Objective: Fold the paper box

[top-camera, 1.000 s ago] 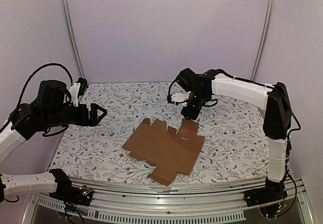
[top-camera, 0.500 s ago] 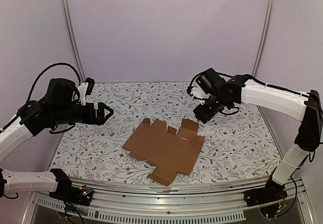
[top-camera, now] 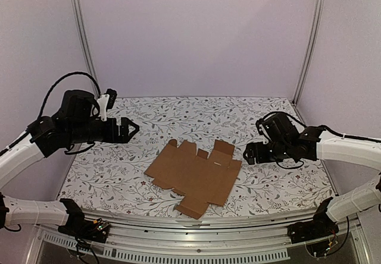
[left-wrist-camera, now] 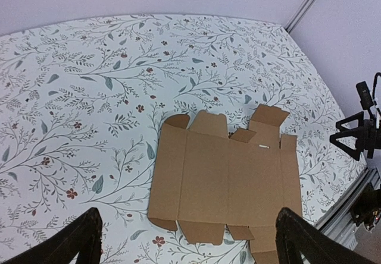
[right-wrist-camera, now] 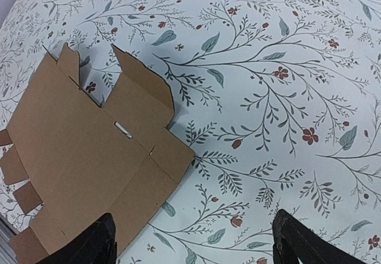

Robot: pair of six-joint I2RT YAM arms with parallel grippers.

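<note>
The paper box (top-camera: 195,176) is a flat brown die-cut cardboard sheet with flaps, lying unfolded on the flowered table; one far flap tilts up a little. It also shows in the left wrist view (left-wrist-camera: 229,184) and the right wrist view (right-wrist-camera: 89,157). My left gripper (top-camera: 128,128) is open and empty, held in the air to the left of the sheet. My right gripper (top-camera: 250,153) is open and empty, low over the table just right of the sheet's right edge. In both wrist views only the dark fingertips (left-wrist-camera: 77,240) (right-wrist-camera: 89,243) show, spread wide.
The flowered tablecloth (top-camera: 280,181) covers the table. Two metal posts (top-camera: 83,38) stand at the back corners before pale walls. A metal rail (top-camera: 202,219) runs along the near edge. The right arm's dark gripper (left-wrist-camera: 360,136) shows at the right edge of the left wrist view.
My right arm has swung from behind the sheet's far flap to the right and toward the table's near edge. My left gripper has moved a little right and farther back. The sheet has not moved.
</note>
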